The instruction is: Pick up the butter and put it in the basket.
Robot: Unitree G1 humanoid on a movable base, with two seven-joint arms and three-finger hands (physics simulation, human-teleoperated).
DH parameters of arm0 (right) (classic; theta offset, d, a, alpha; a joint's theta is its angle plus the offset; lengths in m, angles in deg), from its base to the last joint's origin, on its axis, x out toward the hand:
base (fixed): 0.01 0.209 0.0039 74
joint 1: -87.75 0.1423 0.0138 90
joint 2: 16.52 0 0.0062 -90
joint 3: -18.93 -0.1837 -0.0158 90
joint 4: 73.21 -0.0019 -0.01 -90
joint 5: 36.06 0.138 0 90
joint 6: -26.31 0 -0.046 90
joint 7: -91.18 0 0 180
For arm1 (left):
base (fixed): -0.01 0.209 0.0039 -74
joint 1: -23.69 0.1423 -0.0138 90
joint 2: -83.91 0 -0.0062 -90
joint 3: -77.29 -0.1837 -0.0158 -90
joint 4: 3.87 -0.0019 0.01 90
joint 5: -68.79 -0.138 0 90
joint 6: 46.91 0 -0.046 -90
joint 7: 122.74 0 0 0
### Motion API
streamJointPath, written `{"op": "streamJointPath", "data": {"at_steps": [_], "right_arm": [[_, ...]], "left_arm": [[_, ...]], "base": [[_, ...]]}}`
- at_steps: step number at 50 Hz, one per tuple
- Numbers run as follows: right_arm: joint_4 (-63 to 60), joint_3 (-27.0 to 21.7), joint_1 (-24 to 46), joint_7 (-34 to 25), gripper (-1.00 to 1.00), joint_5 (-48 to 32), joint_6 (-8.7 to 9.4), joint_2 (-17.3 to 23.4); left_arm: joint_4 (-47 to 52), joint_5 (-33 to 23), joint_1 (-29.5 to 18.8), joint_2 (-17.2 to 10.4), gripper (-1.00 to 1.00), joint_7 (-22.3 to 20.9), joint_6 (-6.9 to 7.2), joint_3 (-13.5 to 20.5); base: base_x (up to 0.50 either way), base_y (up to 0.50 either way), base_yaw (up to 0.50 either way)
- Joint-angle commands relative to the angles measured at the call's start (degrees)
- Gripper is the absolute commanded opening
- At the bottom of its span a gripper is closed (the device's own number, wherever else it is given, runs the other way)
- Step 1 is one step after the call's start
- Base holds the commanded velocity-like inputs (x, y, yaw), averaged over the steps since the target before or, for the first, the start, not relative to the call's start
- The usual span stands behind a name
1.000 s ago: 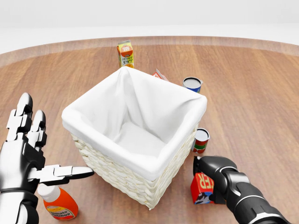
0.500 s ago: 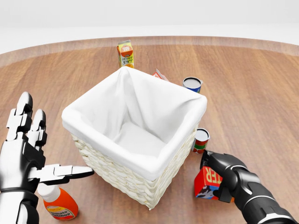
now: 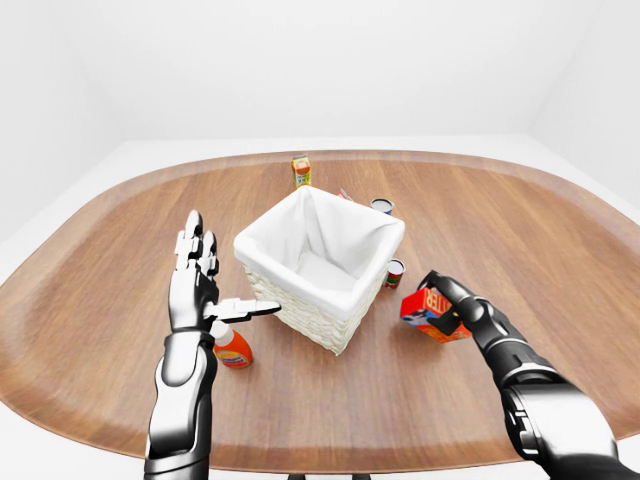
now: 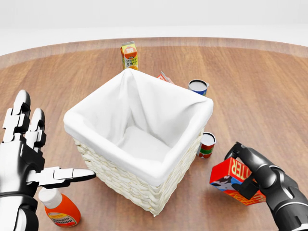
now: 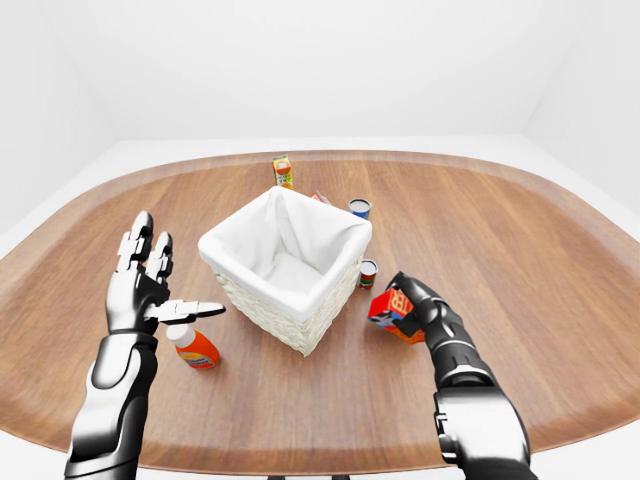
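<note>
Head view: square white-lined wicker basket point(image 4: 139, 139) sits mid-frame on the oval brown wooden table point(image 4: 260, 82), its liner empty. Right hand point(image 4: 255, 175), lower right of this view, has its dark fingers point(image 4: 246, 187) closed round the red-and-orange butter carton point(image 4: 232, 180); carton tilted, just right of the basket and apart from its wall. Whether the carton's lower edge touches the table cannot be told. Small red can with a white top point(image 4: 207, 145) stands between carton and basket, close against the basket's right corner.

Left hand point(image 4: 26, 159), lower left, is spread wide, fingers upright, one finger pointing level toward the basket; it holds nothing. Orange squeeze bottle with a white cap point(image 4: 60, 208) stands just below that hand, near the basket's left corner.

Toward the top of the view: orange juice carton point(image 4: 129, 56) upright; blue can with a white top point(image 4: 198, 86) at the basket's upper right; a small red-and-white packet point(image 4: 165, 77) mostly hidden behind the basket rim.
</note>
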Motion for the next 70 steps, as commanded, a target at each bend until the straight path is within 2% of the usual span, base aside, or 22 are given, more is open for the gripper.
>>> {"op": "streamJointPath", "data": {"at_steps": [1,15,24,33,42,48,56,69,70], "right_arm": [[-6.0,-3.6,0.3,-2.1,-1.00,8.1,0.00,2.7],[-11.3,-5.6,6.7,-5.0,-1.00,13.9,0.00,5.1],[-15.2,-6.5,10.9,-7.4,-1.00,15.5,0.00,6.8],[-17.2,-6.9,15.1,-6.9,-1.00,15.8,0.00,8.1],[-21.3,-7.4,16.4,-8.1,-1.00,17.2,0.00,8.2],[-27.2,-8.2,16.1,-8.7,-1.00,20.3,0.00,6.4],[-28.8,-7.6,17.8,-6.2,-1.00,22.5,0.00,4.8],[-47.3,-7.1,13.8,-10.8,-1.00,28.6,0.00,-0.6],[-49.5,-6.9,13.2,-11.0,-1.00,29.2,1.04,-1.5]], "left_arm": [[0.3,-0.2,0.1,0.1,1.00,0.1,0.00,-0.1],[0.5,-0.2,0.5,0.2,1.00,0.0,0.00,-0.1],[0.9,0.0,0.5,0.2,1.00,0.0,0.00,0.1],[1.7,0.2,0.6,0.1,1.00,0.0,0.00,0.3],[2.1,0.1,0.6,0.1,1.00,0.1,0.00,0.3],[2.2,0.1,0.5,0.1,1.00,0.1,0.00,0.3],[1.8,0.1,0.5,0.1,1.00,0.0,0.00,0.3],[1.2,0.2,0.4,0.0,1.00,0.0,0.00,0.4],[1.2,0.3,0.4,0.0,1.00,-0.1,0.00,0.5]], "base": [[0.00,0.00,0.00],[0.00,0.00,0.00],[0.00,0.00,0.00],[0.00,0.00,0.00],[0.00,0.00,0.00],[0.00,0.00,0.00],[0.00,0.00,0.00],[0.00,0.00,0.00],[0.00,0.00,0.00]]}}
